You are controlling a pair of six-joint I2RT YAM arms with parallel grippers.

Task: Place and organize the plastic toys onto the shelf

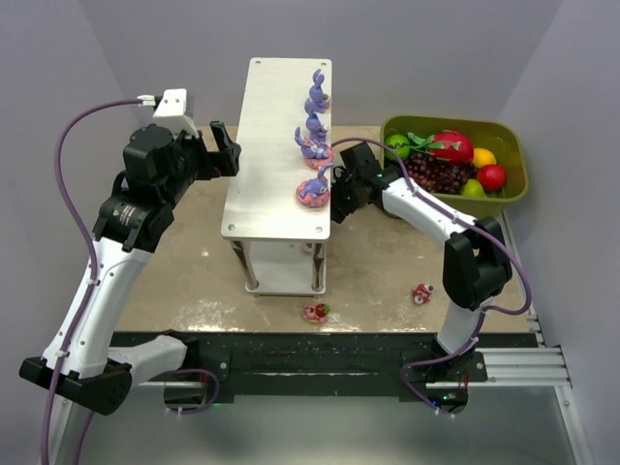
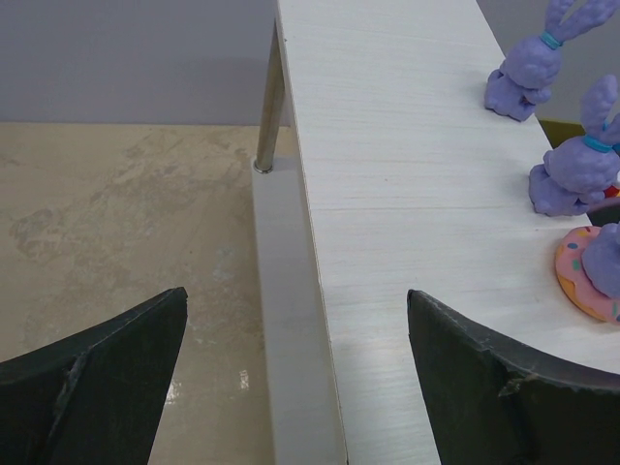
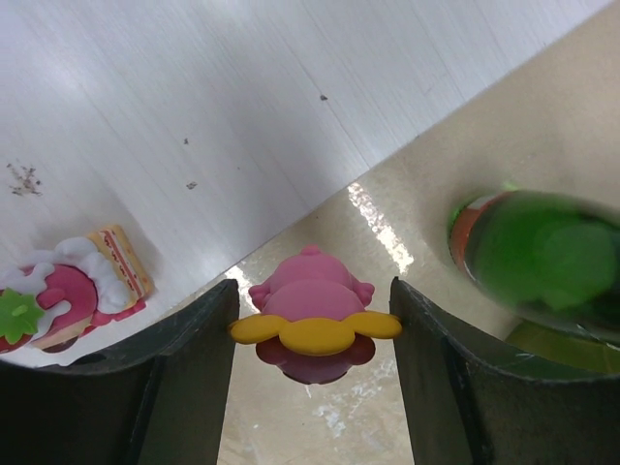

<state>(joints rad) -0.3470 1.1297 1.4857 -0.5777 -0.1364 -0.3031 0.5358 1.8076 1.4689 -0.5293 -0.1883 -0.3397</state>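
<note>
The shelf (image 1: 271, 145) stands mid-table, its pale top board also filling the left wrist view (image 2: 407, 194). Four purple bunnies (image 1: 318, 92) (image 1: 314, 140) (image 1: 315, 186) stand along its right edge; two also show in the left wrist view (image 2: 528, 68) (image 2: 581, 165). My right gripper (image 1: 341, 189) (image 3: 315, 320), at the shelf's right side, is shut on a pink toy with a yellow piece (image 3: 310, 295), held above the table beside the white lower tier (image 3: 242, 116). My left gripper (image 1: 225, 145) (image 2: 295, 329) is open and empty over the shelf's left edge.
A pink-and-white cake toy (image 3: 58, 291) lies on the lower tier. Two small toys (image 1: 316, 311) (image 1: 421, 293) lie on the table in front. The olive-green bin (image 1: 455, 122) with fruits stands at the right. A green fruit (image 3: 542, 262) is close to my right gripper.
</note>
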